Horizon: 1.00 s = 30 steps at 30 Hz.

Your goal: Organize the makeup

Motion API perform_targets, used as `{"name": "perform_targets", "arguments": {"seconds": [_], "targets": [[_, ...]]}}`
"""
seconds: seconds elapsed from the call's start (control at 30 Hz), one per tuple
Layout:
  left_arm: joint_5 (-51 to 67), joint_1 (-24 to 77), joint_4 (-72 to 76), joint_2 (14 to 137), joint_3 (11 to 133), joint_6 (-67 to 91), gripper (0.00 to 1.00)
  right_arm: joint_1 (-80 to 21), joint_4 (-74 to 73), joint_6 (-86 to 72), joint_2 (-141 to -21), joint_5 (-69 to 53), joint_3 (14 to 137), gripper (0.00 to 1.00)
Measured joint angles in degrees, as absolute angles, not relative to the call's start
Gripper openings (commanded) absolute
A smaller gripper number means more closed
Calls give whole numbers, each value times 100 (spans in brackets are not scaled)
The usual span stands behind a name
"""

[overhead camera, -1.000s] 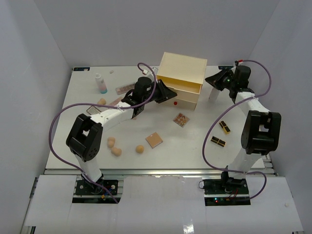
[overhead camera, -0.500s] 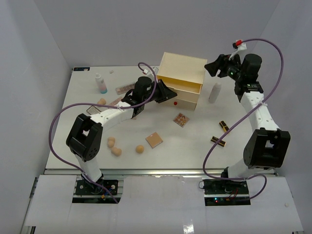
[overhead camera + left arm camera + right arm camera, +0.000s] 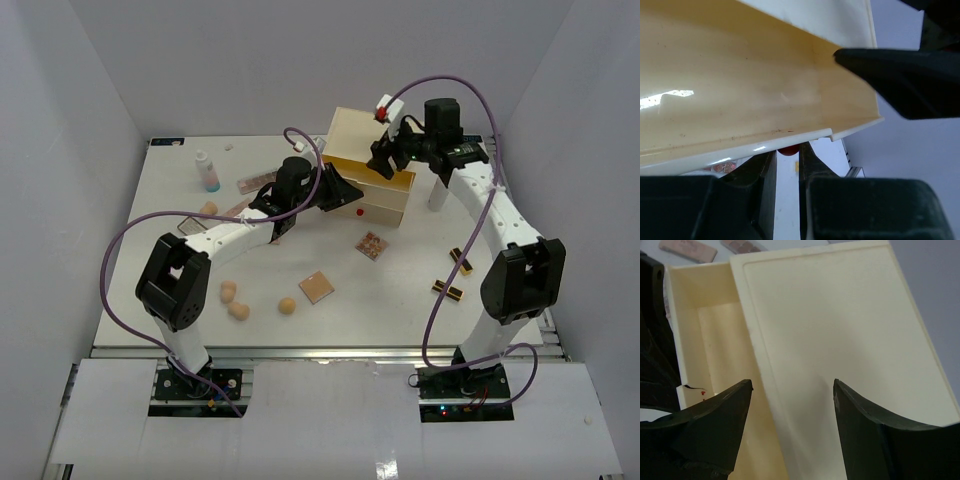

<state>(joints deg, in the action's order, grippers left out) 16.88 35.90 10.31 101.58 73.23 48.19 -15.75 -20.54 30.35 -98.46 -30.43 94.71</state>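
Cream chest [image 3: 350, 135] now sits under empty, spread right fingers [image 3: 715, 435]; left fingers [image 3: 755, 200] pinch its red knob [image 3: 788, 150].

The left gripper [image 3: 787, 159] pinched the red knob [image 3: 788, 149] beneath the front lip of the cream drawer [image 3: 740, 75], whose glossy inside filled the view; the right gripper's black finger [image 3: 900, 80] jutted over its corner

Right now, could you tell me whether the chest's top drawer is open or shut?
Open. The top drawer is slid out from under the chest's top, and its pale interior shows in the right wrist view.
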Motion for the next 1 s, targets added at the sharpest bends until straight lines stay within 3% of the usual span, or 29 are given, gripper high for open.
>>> {"name": "perform_targets", "arguments": {"seconds": [0.23, 0.6, 1.0], "targets": [[1720, 3577, 1031, 10158, 7323, 4798, 0, -2000, -2442, 3755, -9977, -2470, 9522, 71], [1773, 3532, 1001, 10162, 7360, 4738, 0, -2312, -2237, 3869, -10182, -1395, 9680, 45], [1635, 3370, 1053, 10183, 7389, 4610, 0, -2456, -2076, 3382, -10614, -895, 10173, 44]]}}
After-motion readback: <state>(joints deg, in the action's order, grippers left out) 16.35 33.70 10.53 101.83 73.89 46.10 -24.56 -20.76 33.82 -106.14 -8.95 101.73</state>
